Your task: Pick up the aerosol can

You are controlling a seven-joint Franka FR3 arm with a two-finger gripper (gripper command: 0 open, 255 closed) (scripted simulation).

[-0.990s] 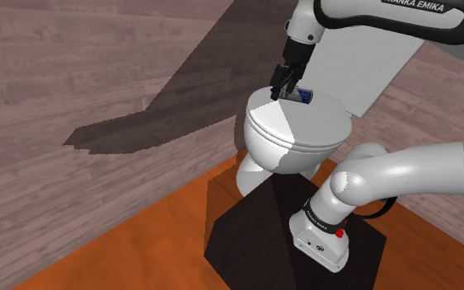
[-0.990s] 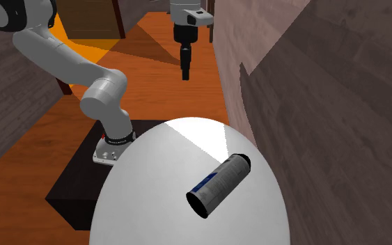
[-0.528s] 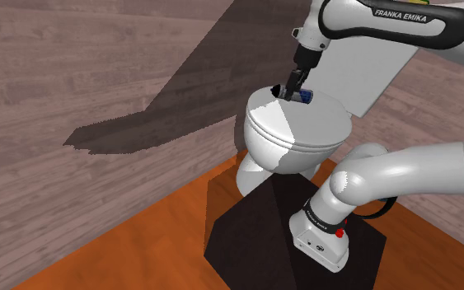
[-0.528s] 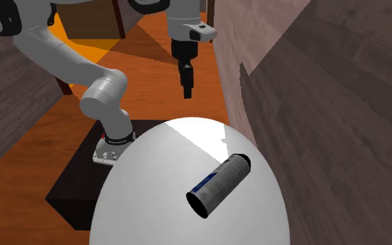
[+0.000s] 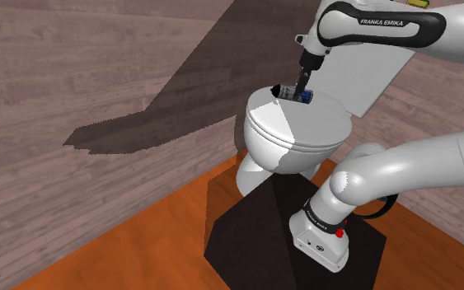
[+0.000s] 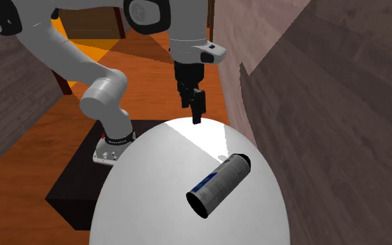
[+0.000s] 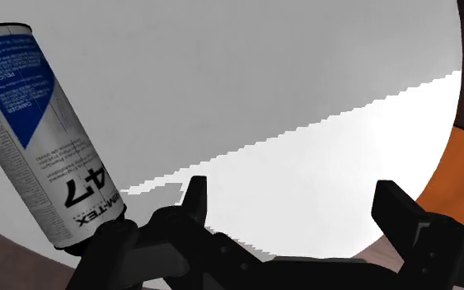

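Can (image 6: 218, 184) atop toilet (image 5: 304, 136), seemingly wooden walls (image 5: 98, 58)

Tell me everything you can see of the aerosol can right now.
The aerosol can is a slim cylinder with a pale grey body, a blue label panel with small print, and two black ends. It lies on its side on the white toilet lid, with nothing else touching it. The gripper is open and clear of it; in the wrist view the can lies outside the gap, beside one finger.
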